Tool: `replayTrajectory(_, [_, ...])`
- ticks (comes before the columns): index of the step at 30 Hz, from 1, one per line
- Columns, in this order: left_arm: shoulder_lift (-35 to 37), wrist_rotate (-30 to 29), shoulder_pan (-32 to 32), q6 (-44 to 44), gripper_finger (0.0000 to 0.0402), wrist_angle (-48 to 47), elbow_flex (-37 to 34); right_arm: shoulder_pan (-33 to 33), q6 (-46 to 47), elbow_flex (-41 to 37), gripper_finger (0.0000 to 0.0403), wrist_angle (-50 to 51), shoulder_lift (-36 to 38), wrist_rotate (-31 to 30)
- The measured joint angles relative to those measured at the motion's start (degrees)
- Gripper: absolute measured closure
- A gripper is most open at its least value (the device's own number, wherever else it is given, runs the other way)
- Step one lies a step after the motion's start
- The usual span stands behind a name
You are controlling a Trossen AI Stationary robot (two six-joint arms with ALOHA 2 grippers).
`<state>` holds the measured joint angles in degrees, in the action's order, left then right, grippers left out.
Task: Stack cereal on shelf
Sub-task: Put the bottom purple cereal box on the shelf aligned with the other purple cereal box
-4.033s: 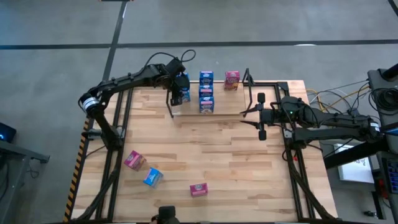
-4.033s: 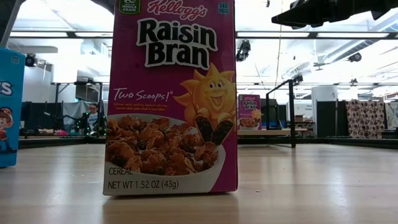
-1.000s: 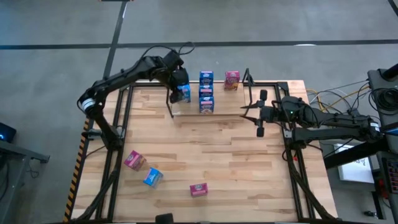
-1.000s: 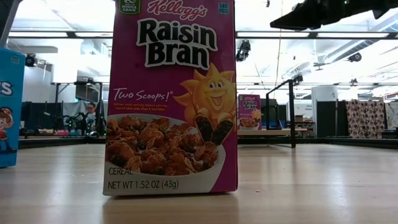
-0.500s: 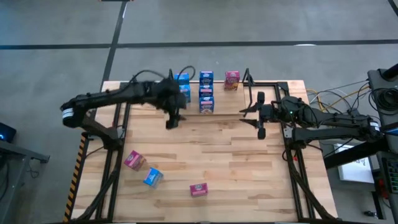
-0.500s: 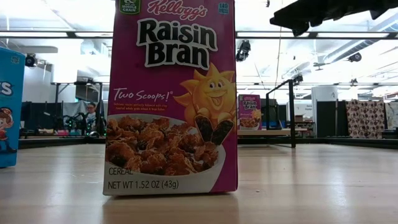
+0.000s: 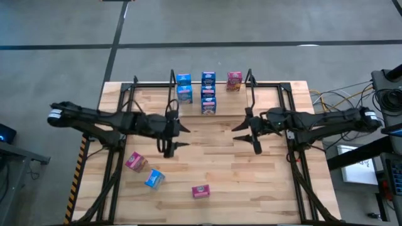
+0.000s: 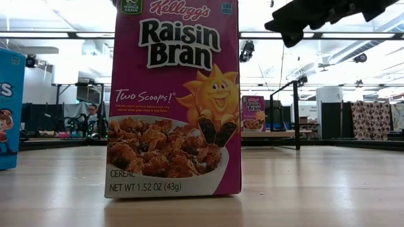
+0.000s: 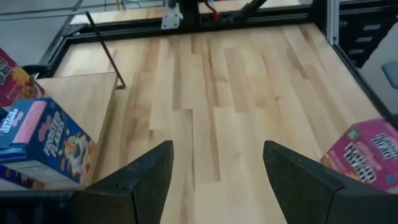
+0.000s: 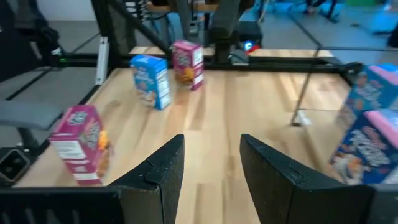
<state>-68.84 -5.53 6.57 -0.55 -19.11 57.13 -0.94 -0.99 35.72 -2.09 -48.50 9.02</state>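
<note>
High view: both claws apparently empty.

Along the table's far edge, the small black-post shelf (image 7: 210, 88) is found loaded with several mini cereal boxes: two one behind the other at its left end (image 7: 183, 88), a longer front-to-back row in the middle (image 7: 208, 92) and a single box at the right end (image 7: 234, 81). Three more loose cereal boxes are scattered near the front of the wooden table (image 7: 207, 163): one front-left (image 7: 135, 162), another just beside it (image 7: 154, 179), and a third toward front-centre (image 7: 200, 191). The left gripper (image 7: 174, 133) and right gripper (image 7: 246, 130) are held mid-table, well apart, between shelf and loose boxes.
</note>
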Motion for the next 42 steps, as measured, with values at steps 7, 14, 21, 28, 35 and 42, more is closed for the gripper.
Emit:
replayTrajectory(7, [-2.42, -2.08, 5.75, 2.56, 0.0169, 3.5, -0.28, 5.84, 0.37, 5.46, 0.0257, 3.37, -5.74, 0.0])
replayTrajectory(14, [-6.92, -3.35, 11.29, 3.63, 0.0169, 7.6, -0.29, 13.38, 0.45, 11.36, 0.0257, 5.79, -12.09, 0.0])
replayTrajectory(21, [-10.61, -8.31, 18.42, 6.47, 0.0169, 11.06, -0.36, 21.15, 4.44, 20.05, 0.0257, 11.65, -18.85, -0.05])
replayTrajectory(28, [-10.33, -16.57, 26.65, 10.31, 0.0169, 7.2, -0.36, 26.79, 9.36, 31.2, 0.0258, 20.93, -27.12, -2.26])
replayTrajectory(35, [-9.52, -28.88, 33.87, 12.1, 0.0169, 3.35, -0.36, 29.87, 10.48, 42.4, 0.0268, 31.07, -36.62, -9.25])
replayTrajectory(42, [-9.49, -38.28, 37.53, 13.67, 0.0169, 2.21, -0.51, 30.09, 8.42, 49.75, 0.0284, 32.06, -45.22, -9.25])
